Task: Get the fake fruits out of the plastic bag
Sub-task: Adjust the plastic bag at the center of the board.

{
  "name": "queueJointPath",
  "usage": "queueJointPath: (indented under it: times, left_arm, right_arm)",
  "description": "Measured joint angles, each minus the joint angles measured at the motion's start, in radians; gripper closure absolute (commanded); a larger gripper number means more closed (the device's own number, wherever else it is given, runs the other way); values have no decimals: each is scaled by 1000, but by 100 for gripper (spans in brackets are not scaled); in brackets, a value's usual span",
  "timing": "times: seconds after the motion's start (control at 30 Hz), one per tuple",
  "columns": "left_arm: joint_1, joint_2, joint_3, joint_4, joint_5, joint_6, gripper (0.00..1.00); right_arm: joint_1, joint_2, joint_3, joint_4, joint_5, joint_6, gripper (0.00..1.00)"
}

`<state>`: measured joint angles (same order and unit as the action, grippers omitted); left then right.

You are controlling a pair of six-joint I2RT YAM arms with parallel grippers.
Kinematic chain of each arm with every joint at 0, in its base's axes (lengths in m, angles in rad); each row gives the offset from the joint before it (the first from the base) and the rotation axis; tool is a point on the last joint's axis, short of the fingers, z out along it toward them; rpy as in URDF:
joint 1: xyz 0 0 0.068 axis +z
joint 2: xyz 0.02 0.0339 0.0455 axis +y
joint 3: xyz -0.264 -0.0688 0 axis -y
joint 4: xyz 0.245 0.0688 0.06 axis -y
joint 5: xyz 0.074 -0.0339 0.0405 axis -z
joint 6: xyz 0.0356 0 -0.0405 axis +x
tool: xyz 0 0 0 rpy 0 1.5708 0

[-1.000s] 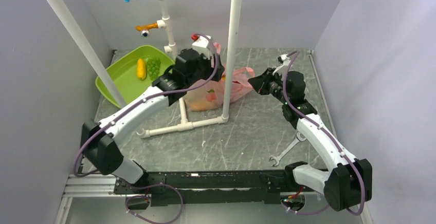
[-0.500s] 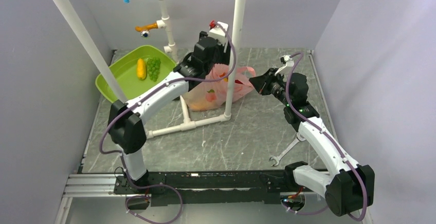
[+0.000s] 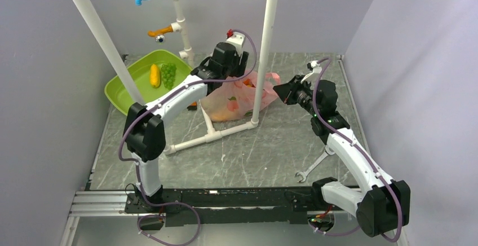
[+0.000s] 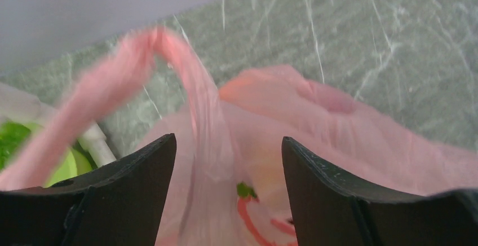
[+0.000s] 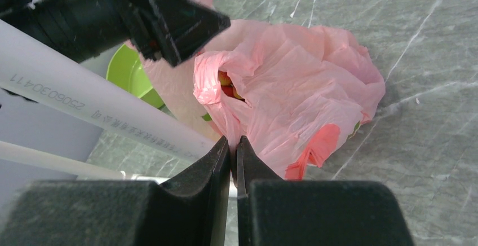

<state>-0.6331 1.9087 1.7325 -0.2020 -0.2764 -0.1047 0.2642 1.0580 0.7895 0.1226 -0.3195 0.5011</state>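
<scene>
The pink plastic bag (image 3: 237,100) lies crumpled at the back middle of the table. Red and yellow fake fruits (image 5: 226,82) show inside its mouth in the right wrist view; orange bits (image 3: 247,82) show from above. My left gripper (image 3: 239,78) is open and empty, hovering just above the bag's back part (image 4: 315,116), with a bag handle (image 4: 169,48) rising between its jaws (image 4: 226,144). My right gripper (image 3: 285,92) is at the bag's right end, shut (image 5: 233,140) on a fold of the bag (image 5: 293,82).
A white pipe frame (image 3: 211,136) with an upright post (image 3: 262,60) stands against the bag's front. A green basin (image 3: 127,85) at back left holds a slim yellow-orange piece (image 3: 155,75) and green grapes (image 3: 168,74). A wrench (image 3: 314,165) lies at right.
My left arm came down lower over the bag's back part. The pipe frame and its post shifted right. My right gripper stayed at the bag's right end.
</scene>
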Motion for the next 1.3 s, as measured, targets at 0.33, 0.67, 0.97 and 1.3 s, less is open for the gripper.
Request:
queueJointPath:
  times: [0.33,0.67,0.97,1.3]
  left_arm:
    - [-3,-193,-121,-61,111,-24,23]
    - [21,-177,-36,-101,175,-75,25]
    - [37,-43,-2,-123,209,-103,56]
    - [118,-55,-8,-31,398,-177,100]
  right_arm:
    - [0,31,0,-2,3,-3,89]
    - [0,39,0,-2,-5,-1,89]
    - [0,39,0,-2,-5,-2,89]
    - [-5,129,85,-50,87,9,97]
